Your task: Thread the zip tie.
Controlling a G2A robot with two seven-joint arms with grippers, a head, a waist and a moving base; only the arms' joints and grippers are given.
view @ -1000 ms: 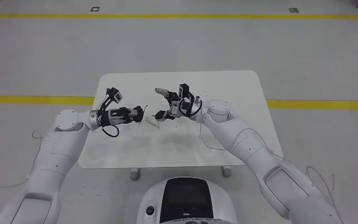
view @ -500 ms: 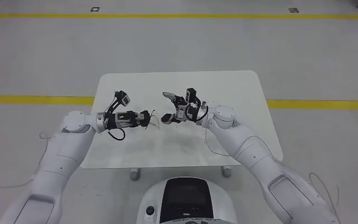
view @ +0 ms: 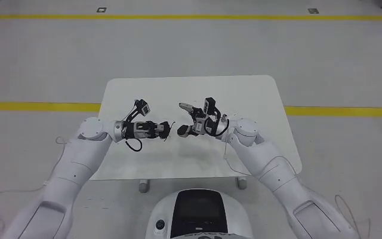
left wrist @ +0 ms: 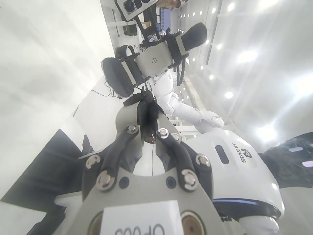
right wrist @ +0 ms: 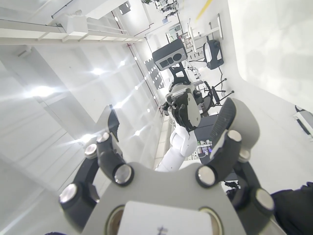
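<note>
Above the white table (view: 239,89), my left gripper (view: 166,128) is shut on a thin black zip tie (view: 172,126). Its short end sticks out past the fingertips toward the other arm. In the left wrist view the zip tie (left wrist: 137,99) is pinched between the closed fingers of the left gripper (left wrist: 146,106). My right gripper (view: 181,118) faces it, open, a small gap away, its fingers spread either side of the tie's end. The right wrist view shows the right gripper (right wrist: 170,110) holding nothing, with the left gripper (right wrist: 182,116) straight ahead.
The table's bare top lies below both grippers, with free room all around them. A yellow floor line (view: 334,110) runs behind the table.
Both arms have shifted to the right and slightly nearer the robot. The gap between the two grippers has narrowed. The left stays shut on the zip tie, the right stays open.
</note>
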